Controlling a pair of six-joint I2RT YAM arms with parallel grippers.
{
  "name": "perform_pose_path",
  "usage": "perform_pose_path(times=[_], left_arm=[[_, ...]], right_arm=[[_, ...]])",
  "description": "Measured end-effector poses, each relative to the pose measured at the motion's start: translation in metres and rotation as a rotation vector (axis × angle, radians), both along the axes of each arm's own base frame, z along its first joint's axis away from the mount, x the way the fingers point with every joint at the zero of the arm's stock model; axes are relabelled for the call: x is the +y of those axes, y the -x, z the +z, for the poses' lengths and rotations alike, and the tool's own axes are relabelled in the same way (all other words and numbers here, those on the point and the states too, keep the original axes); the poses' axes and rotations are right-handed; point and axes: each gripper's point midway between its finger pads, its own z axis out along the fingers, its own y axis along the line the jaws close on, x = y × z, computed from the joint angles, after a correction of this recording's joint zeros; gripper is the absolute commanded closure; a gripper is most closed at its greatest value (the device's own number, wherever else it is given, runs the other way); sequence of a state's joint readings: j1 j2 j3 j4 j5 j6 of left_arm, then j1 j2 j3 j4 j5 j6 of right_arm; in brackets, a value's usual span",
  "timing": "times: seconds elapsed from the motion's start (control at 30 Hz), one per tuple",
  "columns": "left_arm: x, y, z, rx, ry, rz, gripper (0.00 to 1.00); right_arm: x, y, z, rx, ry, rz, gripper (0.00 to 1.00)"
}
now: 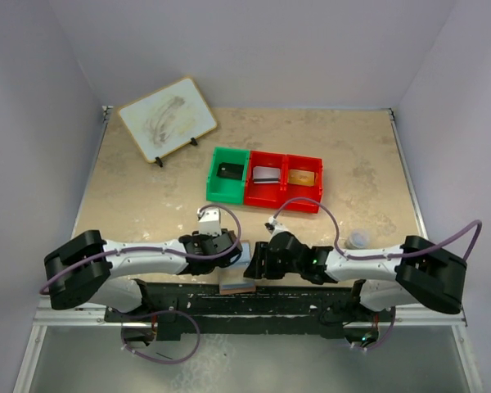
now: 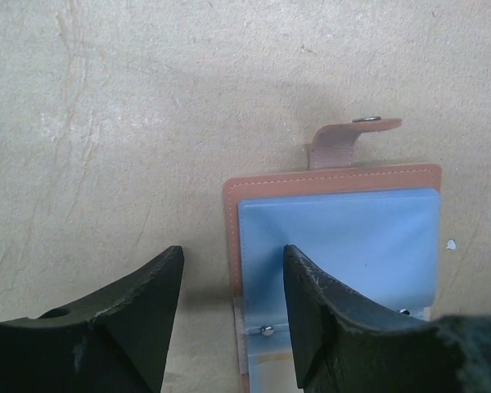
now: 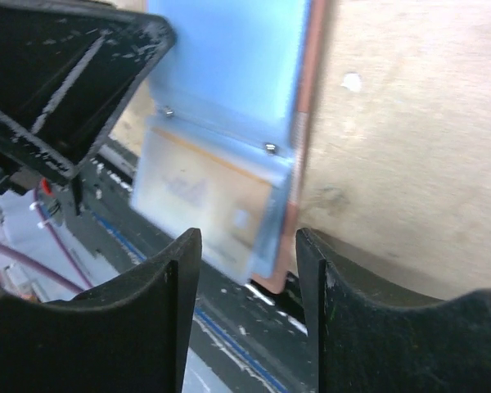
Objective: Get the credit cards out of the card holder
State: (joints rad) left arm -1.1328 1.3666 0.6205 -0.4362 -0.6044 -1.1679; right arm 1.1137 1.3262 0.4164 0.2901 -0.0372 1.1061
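The card holder (image 2: 335, 237) lies opened flat near the table's front edge, tan-pink rim up, pale blue panels showing, its snap tab (image 2: 348, 139) pointing away. My left gripper (image 2: 233, 254) is open and straddles the holder's left edge, with one finger (image 2: 327, 311) over the blue panel. A clear sleeve with an orange-tan credit card (image 3: 200, 196) inside juts past the table edge. My right gripper (image 3: 247, 237) is open, the sleeve's corner just beyond its tips. From above, the card holder (image 1: 237, 284) sits between the left gripper (image 1: 227, 255) and the right gripper (image 1: 258, 262).
A green bin (image 1: 215, 184) holding a dark item adjoins two red bins (image 1: 281, 201) holding a grey card and an orange card at mid-table. A white board on a stand (image 1: 168, 119) is at the back left. A small clear cap (image 1: 358, 239) lies by the right arm. The black rail (image 3: 229, 327) runs below the table edge.
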Motion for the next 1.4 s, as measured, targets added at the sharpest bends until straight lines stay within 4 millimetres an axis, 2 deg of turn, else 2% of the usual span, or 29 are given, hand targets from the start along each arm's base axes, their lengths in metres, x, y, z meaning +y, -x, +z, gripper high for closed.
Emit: perform_pose_path(times=[0.1,0.3,0.57,0.77,0.9,1.03,1.2,1.3,1.4], left_arm=[[-0.006,0.000,-0.002,-0.001,0.033,-0.009,0.55],[-0.044,-0.007,0.001,-0.014,0.163,-0.057,0.60],[-0.090,-0.027,0.002,-0.031,0.142,-0.168,0.61],[-0.125,-0.043,0.004,-0.037,0.146,-0.266,0.61],[-0.140,-0.052,0.006,-0.034,0.164,-0.316,0.60],[-0.145,-0.069,0.009,-0.010,0.213,-0.348,0.59],[-0.140,-0.082,0.021,-0.011,0.243,-0.375,0.55],[-0.140,-0.076,0.046,-0.046,0.286,-0.398,0.53],[-0.127,-0.070,0.081,-0.115,0.328,-0.389,0.50]], right_arm=[[-0.013,-0.003,-0.003,-0.004,0.034,-0.029,0.46],[-0.025,-0.007,-0.004,-0.014,0.035,-0.072,0.47],[-0.042,-0.013,-0.003,0.008,0.032,-0.201,0.45],[-0.072,-0.021,-0.002,-0.009,0.110,-0.333,0.44],[-0.090,-0.025,0.005,-0.050,0.133,-0.385,0.45],[-0.094,-0.030,0.016,-0.097,0.092,-0.395,0.46],[-0.088,-0.025,0.016,-0.144,0.078,-0.279,0.46],[-0.081,-0.017,0.015,-0.130,0.049,-0.217,0.44],[-0.075,-0.004,0.009,-0.103,0.014,-0.141,0.43]])
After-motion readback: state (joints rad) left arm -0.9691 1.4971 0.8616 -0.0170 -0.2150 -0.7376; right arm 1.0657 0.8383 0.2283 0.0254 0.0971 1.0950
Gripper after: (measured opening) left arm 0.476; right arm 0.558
